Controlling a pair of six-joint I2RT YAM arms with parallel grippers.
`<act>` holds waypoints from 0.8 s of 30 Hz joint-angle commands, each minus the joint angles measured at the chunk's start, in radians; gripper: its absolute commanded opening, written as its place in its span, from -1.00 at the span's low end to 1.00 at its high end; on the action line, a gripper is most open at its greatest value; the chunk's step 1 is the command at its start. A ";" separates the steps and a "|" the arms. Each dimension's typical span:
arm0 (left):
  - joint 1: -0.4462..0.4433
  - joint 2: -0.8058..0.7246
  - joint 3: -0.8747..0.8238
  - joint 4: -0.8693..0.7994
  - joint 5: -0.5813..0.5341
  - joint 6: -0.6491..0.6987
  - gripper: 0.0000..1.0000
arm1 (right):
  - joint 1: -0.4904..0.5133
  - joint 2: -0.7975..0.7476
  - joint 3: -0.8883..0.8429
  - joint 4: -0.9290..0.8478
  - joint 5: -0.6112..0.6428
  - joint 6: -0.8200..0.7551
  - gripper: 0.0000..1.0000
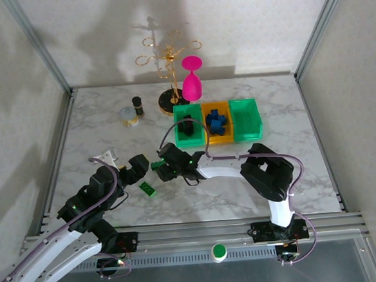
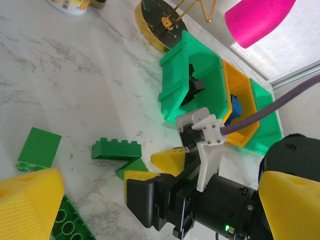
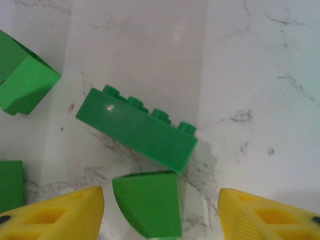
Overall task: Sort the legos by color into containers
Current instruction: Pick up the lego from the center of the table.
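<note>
Left wrist: tin can [image 2: 69,5] label unreadable

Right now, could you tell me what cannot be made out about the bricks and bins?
- Black bricks in the left green bin: too small to count from the top; the bin wall hides most from the left wrist.
- Blue bricks in the orange bin: heaped, count unclear.
- Sloped green brick: cut off by the right wrist view's bottom edge.

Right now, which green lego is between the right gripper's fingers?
The smooth sloped green piece, sitting inside the open right gripper; the long four-stud brick lies just beyond, outside it.
</note>
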 commanded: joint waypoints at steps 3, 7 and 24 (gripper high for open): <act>0.010 -0.010 -0.018 -0.020 -0.029 -0.011 0.99 | 0.007 0.063 0.075 -0.053 0.015 -0.056 0.15; 0.010 -0.010 -0.016 -0.021 -0.035 -0.010 0.99 | 0.005 0.087 0.099 -0.066 0.017 -0.071 0.08; 0.014 -0.008 -0.020 -0.007 -0.027 -0.006 0.99 | 0.005 0.056 0.072 -0.077 0.028 -0.064 -0.28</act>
